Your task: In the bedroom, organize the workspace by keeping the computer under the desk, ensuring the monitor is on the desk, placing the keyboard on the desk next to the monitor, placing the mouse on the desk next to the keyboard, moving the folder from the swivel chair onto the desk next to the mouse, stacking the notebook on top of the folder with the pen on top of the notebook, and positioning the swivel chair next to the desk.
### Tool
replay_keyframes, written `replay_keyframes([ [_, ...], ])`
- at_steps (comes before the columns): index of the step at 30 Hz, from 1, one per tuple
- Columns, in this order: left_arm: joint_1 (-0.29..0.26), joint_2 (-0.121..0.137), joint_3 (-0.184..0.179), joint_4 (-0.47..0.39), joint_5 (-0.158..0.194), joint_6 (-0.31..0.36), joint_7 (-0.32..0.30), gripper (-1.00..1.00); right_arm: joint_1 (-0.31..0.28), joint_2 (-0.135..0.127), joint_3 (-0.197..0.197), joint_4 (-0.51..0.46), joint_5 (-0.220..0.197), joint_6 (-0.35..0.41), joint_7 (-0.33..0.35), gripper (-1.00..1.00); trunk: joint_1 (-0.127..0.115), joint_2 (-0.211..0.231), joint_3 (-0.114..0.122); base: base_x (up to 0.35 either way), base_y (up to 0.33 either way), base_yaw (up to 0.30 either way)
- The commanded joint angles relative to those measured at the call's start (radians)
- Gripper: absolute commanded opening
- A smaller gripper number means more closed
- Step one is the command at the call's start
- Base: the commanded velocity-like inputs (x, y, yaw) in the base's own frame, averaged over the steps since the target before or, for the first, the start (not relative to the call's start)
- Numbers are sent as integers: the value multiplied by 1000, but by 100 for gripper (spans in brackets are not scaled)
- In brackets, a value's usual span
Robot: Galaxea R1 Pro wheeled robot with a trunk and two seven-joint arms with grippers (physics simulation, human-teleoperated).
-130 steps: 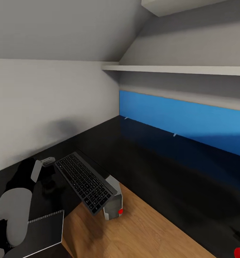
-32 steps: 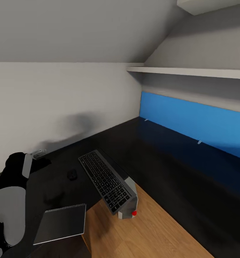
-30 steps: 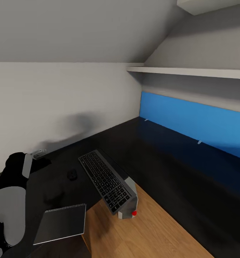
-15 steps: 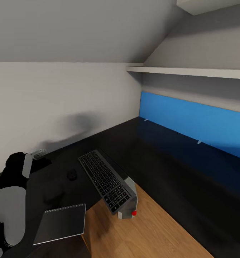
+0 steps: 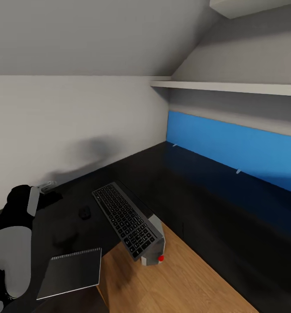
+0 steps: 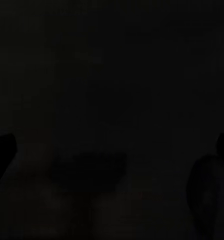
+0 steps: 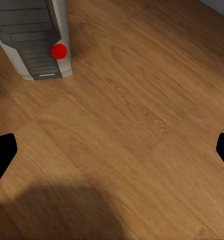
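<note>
The black-topped desk (image 5: 215,204) with its blue back panel (image 5: 232,145) runs along the wall. A slim dark keyboard (image 5: 124,218) lies tilted, its near end jutting out above the pale grey computer (image 5: 153,251), which stands on the wooden floor at the desk's edge. A small black mouse (image 5: 84,212) sits on the desk left of the keyboard, and a dark spiral notebook (image 5: 71,273) lies nearer me. My left gripper (image 5: 47,187) hovers over the desk, left of the mouse; its wrist view is dark, with fingertips wide apart. The right gripper (image 7: 112,150) is open over the floor near the computer (image 7: 34,40).
A white shelf (image 5: 232,87) hangs above the blue panel under a sloping ceiling. A grey wall (image 5: 67,126) borders the desk's left side. Wooden floor (image 5: 184,278) spreads out in front of the desk.
Since the earliest frame my left gripper has drawn back leftward from the keyboard, uncovering the mouse. The camera has panned, and the whole picture has just shifted slightly left.
</note>
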Motion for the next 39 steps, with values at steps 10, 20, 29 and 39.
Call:
replay_keyframes([
  [10, -1, -2, 1, 9, 9, 3, 6, 100, -1, 0, 7, 2, -4, -3, -6, 100, 0, -1, -1, 0, 0, -4],
  [20, -1, -2, 1, 11, 9, 3, 5, 100, -1, -5, 7, 2, -3, -3, -4, 100, 0, -1, -1, 0, 0, 0],
  [29, -1, -2, 1, 12, 8, 3, 5, 100, -1, -8, 7, 2, -2, 1, -4, 100, 0, -1, -1, 0, 0, 0],
  [39, -1, -3, 1, 12, 10, 4, 5, 100, -1, -3, 7, 2, -2, 3, -6, 100, 0, -1, -1, 0, 0, 0],
])
